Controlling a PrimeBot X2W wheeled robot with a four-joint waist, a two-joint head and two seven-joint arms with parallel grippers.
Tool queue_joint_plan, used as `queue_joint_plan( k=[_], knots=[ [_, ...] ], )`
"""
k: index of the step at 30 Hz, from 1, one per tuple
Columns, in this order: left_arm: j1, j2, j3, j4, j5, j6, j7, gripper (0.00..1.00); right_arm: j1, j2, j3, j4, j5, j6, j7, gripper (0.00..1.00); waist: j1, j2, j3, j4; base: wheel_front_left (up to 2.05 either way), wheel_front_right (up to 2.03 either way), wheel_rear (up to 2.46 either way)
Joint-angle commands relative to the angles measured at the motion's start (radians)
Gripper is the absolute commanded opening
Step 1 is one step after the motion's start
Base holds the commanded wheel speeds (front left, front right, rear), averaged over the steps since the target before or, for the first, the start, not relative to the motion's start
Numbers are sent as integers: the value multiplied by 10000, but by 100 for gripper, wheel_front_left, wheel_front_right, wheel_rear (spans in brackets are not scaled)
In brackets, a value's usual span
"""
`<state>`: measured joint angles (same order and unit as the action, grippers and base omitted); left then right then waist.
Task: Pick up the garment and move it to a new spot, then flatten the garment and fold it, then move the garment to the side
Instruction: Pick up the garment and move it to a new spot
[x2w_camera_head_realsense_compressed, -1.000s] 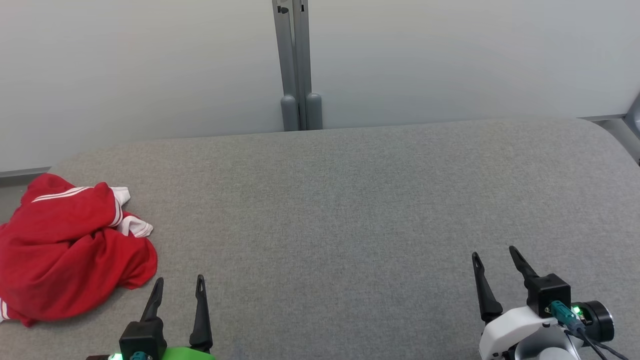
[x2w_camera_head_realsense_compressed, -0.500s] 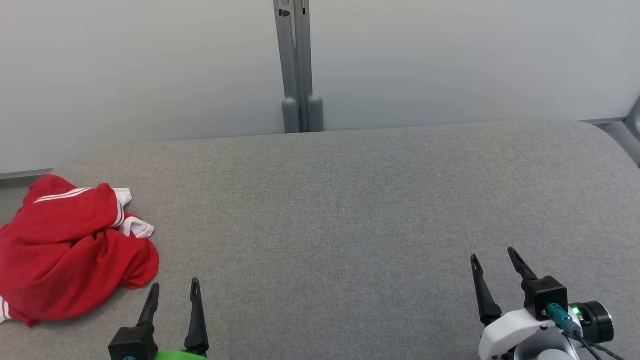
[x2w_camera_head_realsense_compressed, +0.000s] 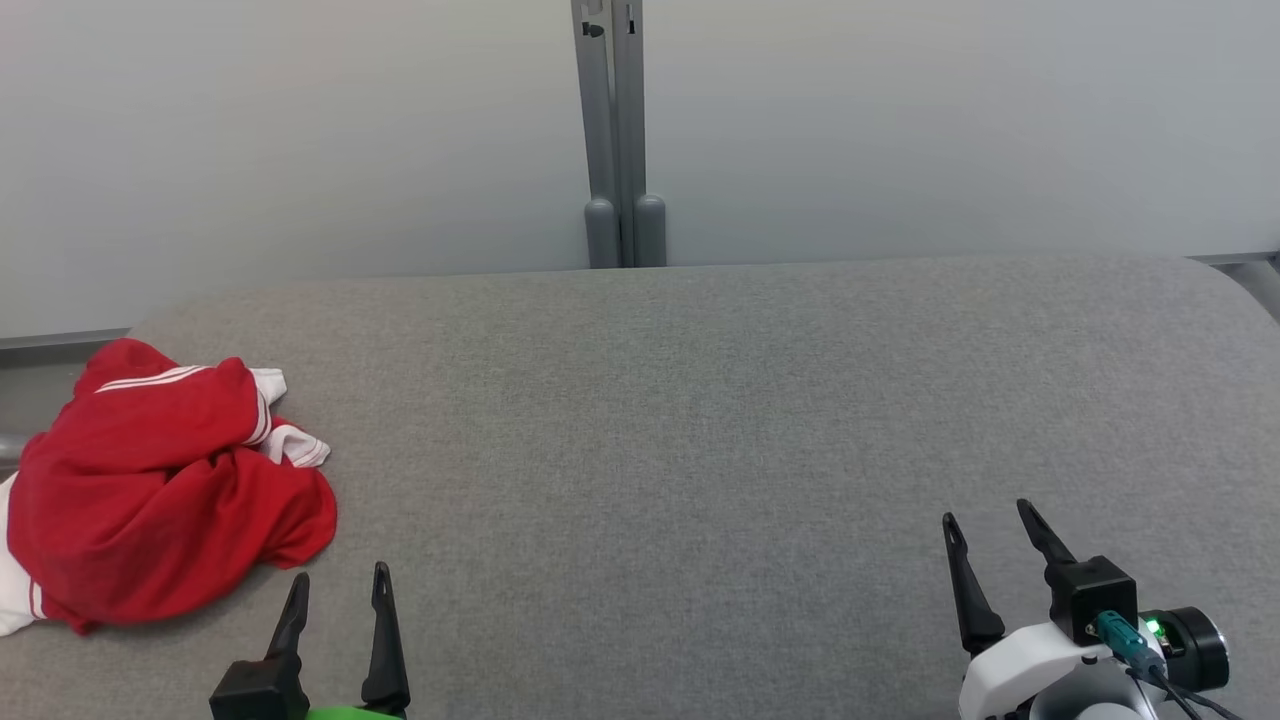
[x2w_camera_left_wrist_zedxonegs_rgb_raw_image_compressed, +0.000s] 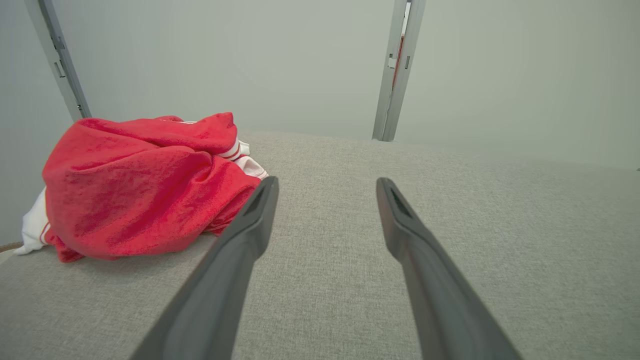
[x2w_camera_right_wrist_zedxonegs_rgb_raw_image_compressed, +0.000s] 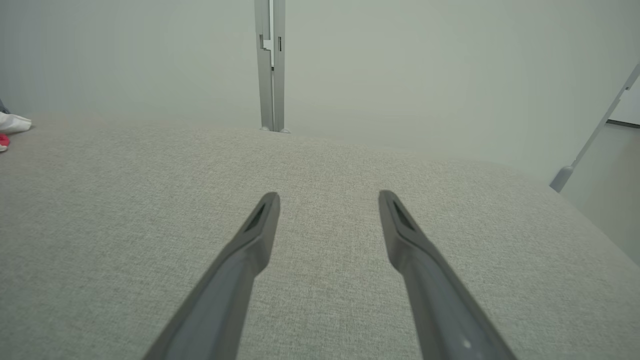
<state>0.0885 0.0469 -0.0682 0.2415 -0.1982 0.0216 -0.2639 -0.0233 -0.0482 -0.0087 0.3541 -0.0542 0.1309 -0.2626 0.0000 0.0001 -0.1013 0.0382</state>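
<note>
The garment (x2w_camera_head_realsense_compressed: 170, 500), red with white stripes, perhaps a jacket, lies crumpled at the left edge of the bench (x2w_camera_head_realsense_compressed: 700, 420). The left hand (x2w_camera_head_realsense_compressed: 339, 573) and the right hand (x2w_camera_head_realsense_compressed: 985, 511) are both spread wide and empty.

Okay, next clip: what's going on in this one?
Nothing is held at this moment. A crumpled red garment with white trim lies in a heap at the left end of the grey padded table. The left gripper is open close beside it, with no grip on it. The right gripper is open over bare table far to the right. The pickup has not begun.
</note>
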Motion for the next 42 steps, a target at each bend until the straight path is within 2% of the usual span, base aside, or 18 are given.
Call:
queue_joint_plan(
  k=[1,9,21,29,42],
  knots=[
    [134,63,35,3,87,15,-11,100,170,-38,-13,-21,102,-3,-35,100,0,-1,-59,244,0,0,0],
    [287,63,329,37,401,-109,-10,100,315,-35,175,-237,628,-5,-35,100,0,-1,-225,1537,0,0,0],
    [337,61,923,15,827,-365,-10,100,348,-37,686,-498,1469,-5,-33,100,0,-1,-196,3870,0,0,0],
    [440,55,1394,-400,534,-81,-10,100,-263,-43,1331,-459,1541,-5,-33,100,0,-1,289,4338,0,0,0],
    [329,57,1519,-521,364,149,-10,100,-388,-42,1537,-301,1514,-5,-35,100,0,-1,413,4432,0,0,0]
  ],
)
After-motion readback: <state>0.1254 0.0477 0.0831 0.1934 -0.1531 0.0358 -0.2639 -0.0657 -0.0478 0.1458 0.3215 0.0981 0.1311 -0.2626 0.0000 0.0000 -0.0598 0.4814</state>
